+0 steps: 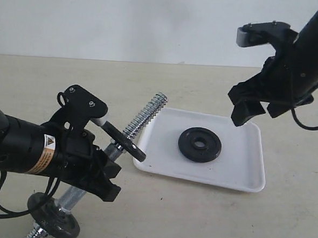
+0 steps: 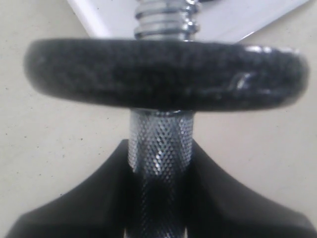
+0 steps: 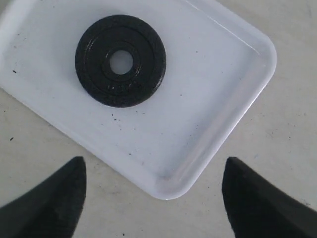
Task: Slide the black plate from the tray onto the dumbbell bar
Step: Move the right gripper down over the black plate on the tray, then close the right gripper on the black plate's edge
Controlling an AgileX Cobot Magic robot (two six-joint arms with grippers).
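Observation:
The white tray (image 1: 237,156) lies on the table with one black plate (image 1: 199,144) flat inside it. My right gripper (image 1: 248,111) hovers open and empty above the tray's far right part. In the right wrist view that plate (image 3: 120,60) lies ahead of the spread fingers (image 3: 54,198), with a corner of the tray (image 3: 208,99) between them. My left gripper (image 1: 103,172) is shut on the knurled middle of the dumbbell bar (image 1: 143,115), which slants toward the tray. A second black plate (image 1: 126,140) sits threaded on the bar just past the fingers, filling the left wrist view (image 2: 163,74) above the bar (image 2: 161,144).
A third black disc (image 1: 55,223) sits on the bar's near end at the table's front left. The bar's threaded far end (image 2: 166,20) reaches over the tray's left rim (image 2: 99,15). Beige tabletop surrounds the tray.

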